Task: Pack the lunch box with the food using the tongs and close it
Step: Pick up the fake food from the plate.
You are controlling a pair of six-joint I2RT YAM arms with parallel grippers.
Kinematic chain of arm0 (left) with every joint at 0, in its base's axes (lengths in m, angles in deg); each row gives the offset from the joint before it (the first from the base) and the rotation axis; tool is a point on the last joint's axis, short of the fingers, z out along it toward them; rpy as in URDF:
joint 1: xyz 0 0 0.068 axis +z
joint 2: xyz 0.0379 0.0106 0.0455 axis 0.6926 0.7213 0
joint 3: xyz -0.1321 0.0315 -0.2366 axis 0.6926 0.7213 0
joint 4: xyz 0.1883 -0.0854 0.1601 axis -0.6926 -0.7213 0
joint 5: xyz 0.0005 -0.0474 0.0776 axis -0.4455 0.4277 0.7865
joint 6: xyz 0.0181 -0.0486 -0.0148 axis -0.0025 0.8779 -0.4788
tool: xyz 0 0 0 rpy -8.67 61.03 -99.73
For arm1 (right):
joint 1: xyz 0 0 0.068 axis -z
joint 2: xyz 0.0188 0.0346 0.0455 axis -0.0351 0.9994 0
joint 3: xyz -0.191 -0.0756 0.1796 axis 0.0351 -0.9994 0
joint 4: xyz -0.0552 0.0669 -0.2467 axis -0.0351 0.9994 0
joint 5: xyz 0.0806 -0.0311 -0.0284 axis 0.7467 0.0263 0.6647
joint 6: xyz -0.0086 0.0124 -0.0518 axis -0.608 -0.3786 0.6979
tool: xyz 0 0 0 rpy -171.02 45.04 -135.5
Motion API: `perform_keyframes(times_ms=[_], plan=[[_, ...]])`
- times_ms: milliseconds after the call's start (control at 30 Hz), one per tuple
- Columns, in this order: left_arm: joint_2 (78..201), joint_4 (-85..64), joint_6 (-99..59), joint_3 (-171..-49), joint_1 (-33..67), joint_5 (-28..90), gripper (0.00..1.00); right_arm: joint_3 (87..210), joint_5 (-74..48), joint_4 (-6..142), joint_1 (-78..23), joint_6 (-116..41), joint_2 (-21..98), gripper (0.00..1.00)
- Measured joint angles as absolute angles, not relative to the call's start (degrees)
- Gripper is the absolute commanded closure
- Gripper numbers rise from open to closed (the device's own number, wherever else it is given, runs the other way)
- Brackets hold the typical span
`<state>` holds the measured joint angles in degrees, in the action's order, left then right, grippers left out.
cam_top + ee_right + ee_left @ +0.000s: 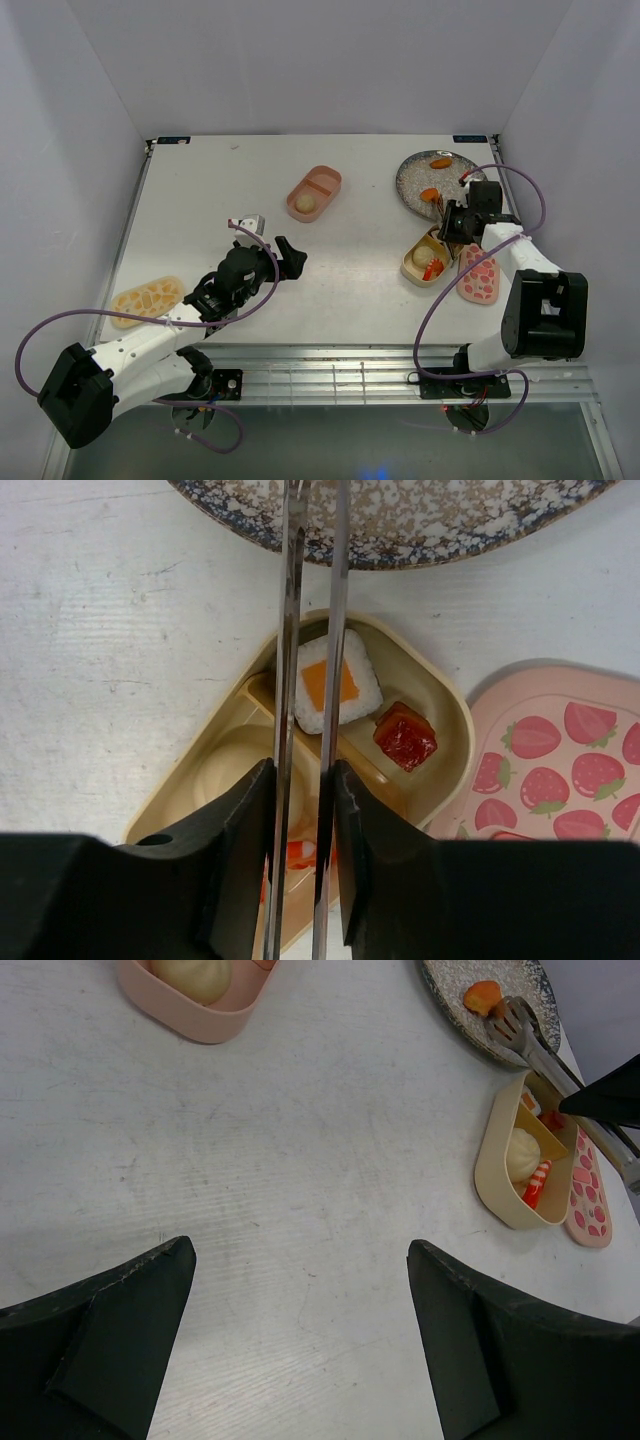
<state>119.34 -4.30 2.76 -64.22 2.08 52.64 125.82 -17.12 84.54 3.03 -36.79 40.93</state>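
My right gripper (pixel 303 780) (pixel 456 222) is shut on the thin silvery tongs (pixel 334 630), whose two arms run side by side over the tan tray (pixel 440 695) to the speckled plate (pixel 400 525). The tongs' tips are out of the right wrist view. That tan tray of the lunch box holds a white rice piece with an orange top (pixel 337 683), a red piece (pixel 405 736), a cream bun (pixel 225 770) and an orange-striped piece (pixel 300 855). The pink tray (pixel 314 193) holds a cream bun (pixel 304 203). My left gripper (pixel 300 1255) (pixel 290 258) hangs open over bare table.
The grey plate (pixel 435 183) at the back right carries two orange pieces (pixel 440 162). A pink strawberry-patterned lid (pixel 479 274) lies right of the tan tray (pixel 428 258). A tan-yellow pebble-patterned lid (pixel 147 299) lies near the table's left edge.
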Motion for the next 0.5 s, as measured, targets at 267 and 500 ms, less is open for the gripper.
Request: perform_keyframes(times_ms=[267,500], plan=[[119.3,-4.3,2.8,-64.2,2.1,52.6,0.02,126.0,-17.6,84.6,3.2,-37.1,41.0,0.84],[119.3,-4.3,2.7,-64.2,2.1,52.7,0.02,128.5,-17.7,85.0,3.2,-37.2,41.0,0.92]])
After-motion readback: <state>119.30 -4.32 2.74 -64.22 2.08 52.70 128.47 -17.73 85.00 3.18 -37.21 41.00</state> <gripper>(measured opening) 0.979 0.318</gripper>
